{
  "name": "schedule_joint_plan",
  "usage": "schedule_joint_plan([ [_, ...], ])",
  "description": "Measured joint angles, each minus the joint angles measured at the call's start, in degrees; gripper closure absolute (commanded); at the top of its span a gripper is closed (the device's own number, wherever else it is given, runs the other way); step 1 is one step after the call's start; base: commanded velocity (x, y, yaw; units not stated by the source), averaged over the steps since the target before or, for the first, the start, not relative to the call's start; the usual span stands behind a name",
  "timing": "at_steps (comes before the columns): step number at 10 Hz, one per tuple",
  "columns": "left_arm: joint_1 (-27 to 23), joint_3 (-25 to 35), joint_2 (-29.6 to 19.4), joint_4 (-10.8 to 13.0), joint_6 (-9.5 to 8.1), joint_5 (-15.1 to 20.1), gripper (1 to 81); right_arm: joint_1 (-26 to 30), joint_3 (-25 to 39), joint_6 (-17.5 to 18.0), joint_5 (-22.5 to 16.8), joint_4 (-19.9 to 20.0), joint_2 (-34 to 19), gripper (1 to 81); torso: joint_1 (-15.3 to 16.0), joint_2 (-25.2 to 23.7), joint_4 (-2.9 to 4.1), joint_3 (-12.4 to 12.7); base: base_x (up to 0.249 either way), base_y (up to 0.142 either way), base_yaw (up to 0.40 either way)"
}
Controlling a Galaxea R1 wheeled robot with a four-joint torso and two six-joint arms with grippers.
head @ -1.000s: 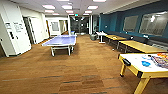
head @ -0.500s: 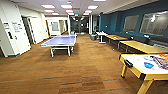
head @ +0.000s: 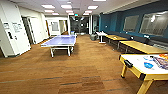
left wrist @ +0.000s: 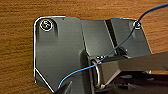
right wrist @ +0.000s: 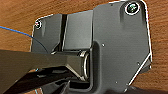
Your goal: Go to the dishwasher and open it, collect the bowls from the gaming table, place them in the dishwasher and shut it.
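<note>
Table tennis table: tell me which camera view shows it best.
The head view. The table tennis table stands whole there, blue top and pale legs, on the wooden floor left of centre. The left and right wrist views show none of it: both look down at that floor past the robot's own dark plate.

Brown wood-grain plank floor (head: 82,67) carrying game tables

A blue table-tennis table (head: 60,41) stands left of centre; near right, a yellow-framed, white-surfaced tabletop (head: 140,63) holds a blue round disc (head: 148,65) and a dark patterned flat item (head: 162,62).
</note>
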Motion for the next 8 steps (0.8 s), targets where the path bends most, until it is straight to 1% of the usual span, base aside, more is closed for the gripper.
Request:
schedule_joint_plan([
  [8,0.0,0.0,0.1,0.1,0.05,0.0,1.0,0.0,0.0,0.0,0.0,0.0,0.0,1.0,0.0,0.0,0.00,0.0,0.000,0.000,0.000],
])
